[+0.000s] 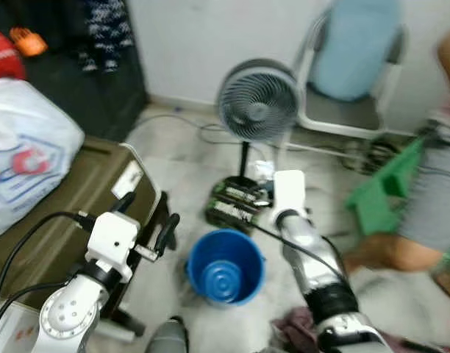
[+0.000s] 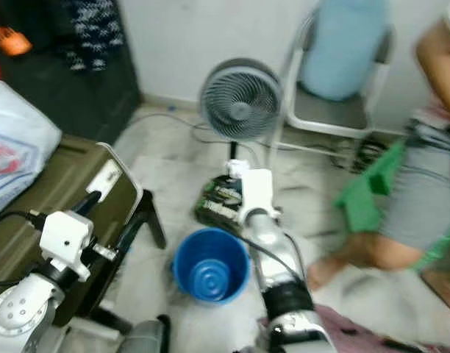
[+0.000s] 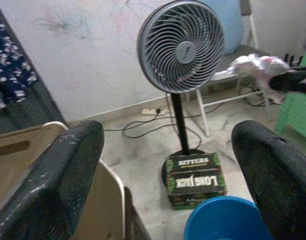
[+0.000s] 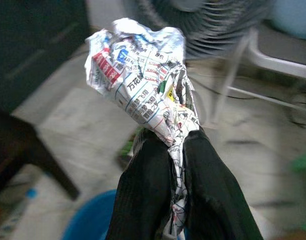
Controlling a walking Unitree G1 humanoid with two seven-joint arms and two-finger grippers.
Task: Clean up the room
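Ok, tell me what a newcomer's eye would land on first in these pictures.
First, the blue bucket on the floor right in front of the robot, between its arms. Then the right end effector, clamped on a crumpled printed wrapper above the bucket's rim. Behind stands a grey pedestal fan with a green box at its base, and the left end effector is open beside a brown suitcase.

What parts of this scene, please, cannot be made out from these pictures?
- Crumpled printed wrapper, right wrist view: the right gripper clamps its lower end; the small print is unreadable.
- Blue bucket, right wrist view: the fingers hide most of it and the bottom edge cuts it off.
- Person, eye views: blurred, cut off by the right edge.
- Left gripper: open, holding nothing.
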